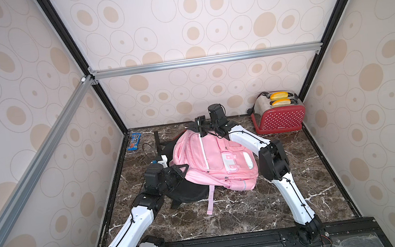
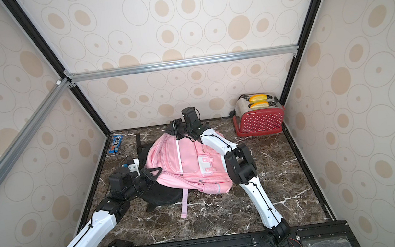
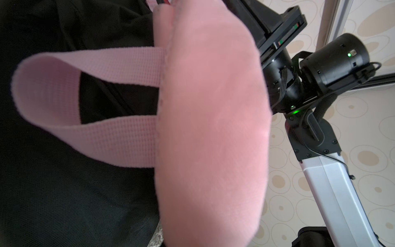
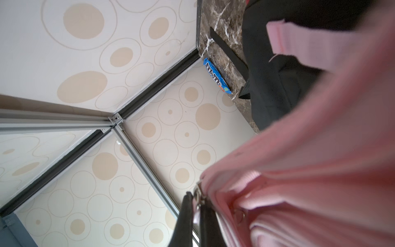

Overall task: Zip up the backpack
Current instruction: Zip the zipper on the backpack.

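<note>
A pink backpack (image 1: 216, 160) (image 2: 190, 160) with a black back panel lies on the marble table in both top views. My left gripper (image 1: 185, 168) (image 2: 157, 172) is at its left edge. Pink fabric (image 3: 213, 128) fills the left wrist view and hides the jaws, which look shut on it. A pink webbing loop (image 3: 53, 96) sticks out beside it. My right gripper (image 1: 190, 128) (image 2: 168, 132) (image 4: 197, 197) is at the backpack's far end. Its two black fingers are shut on the metal zipper pull (image 4: 199, 191), next to the pink zipper seam (image 4: 320, 171).
A red toaster (image 1: 279, 116) (image 2: 259, 120) holding two pieces of bread stands at the back right. A blue candy packet (image 1: 135, 141) (image 4: 217, 76) lies at the back left corner. A pink strap (image 1: 210, 199) trails toward the front. Patterned walls close in three sides.
</note>
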Tool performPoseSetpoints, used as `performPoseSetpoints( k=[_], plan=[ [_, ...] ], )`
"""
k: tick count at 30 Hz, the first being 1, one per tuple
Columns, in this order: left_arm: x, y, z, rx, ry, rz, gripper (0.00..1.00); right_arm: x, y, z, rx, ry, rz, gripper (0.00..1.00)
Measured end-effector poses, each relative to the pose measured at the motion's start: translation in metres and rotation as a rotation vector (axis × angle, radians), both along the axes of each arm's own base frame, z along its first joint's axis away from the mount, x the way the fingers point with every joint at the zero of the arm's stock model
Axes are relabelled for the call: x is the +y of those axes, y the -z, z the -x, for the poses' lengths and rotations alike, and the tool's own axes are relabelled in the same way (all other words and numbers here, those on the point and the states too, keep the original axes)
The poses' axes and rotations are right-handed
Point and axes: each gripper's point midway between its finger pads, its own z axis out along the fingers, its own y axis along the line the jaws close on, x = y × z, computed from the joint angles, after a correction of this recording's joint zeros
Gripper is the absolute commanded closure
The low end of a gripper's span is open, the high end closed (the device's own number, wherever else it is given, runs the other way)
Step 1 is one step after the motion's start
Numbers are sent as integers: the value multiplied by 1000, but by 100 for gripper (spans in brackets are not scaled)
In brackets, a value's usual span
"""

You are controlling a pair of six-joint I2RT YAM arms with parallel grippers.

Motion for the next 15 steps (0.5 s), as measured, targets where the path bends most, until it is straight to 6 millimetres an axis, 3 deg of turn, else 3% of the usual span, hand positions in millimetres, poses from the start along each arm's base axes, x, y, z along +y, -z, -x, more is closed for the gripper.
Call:
performPoseSetpoints(
  k=[8, 14, 15],
  plan=[
    [4, 3, 2, 15, -9, -1, 100, -13, 15, -6, 36, 15, 20, 100],
    [7, 5, 3, 28, -7, -8, 100, -21, 7, -10, 100, -31, 19, 100],
    [8, 4, 2, 27, -7, -17, 83, -20, 2, -11, 109, -52, 11, 100]
  ],
)
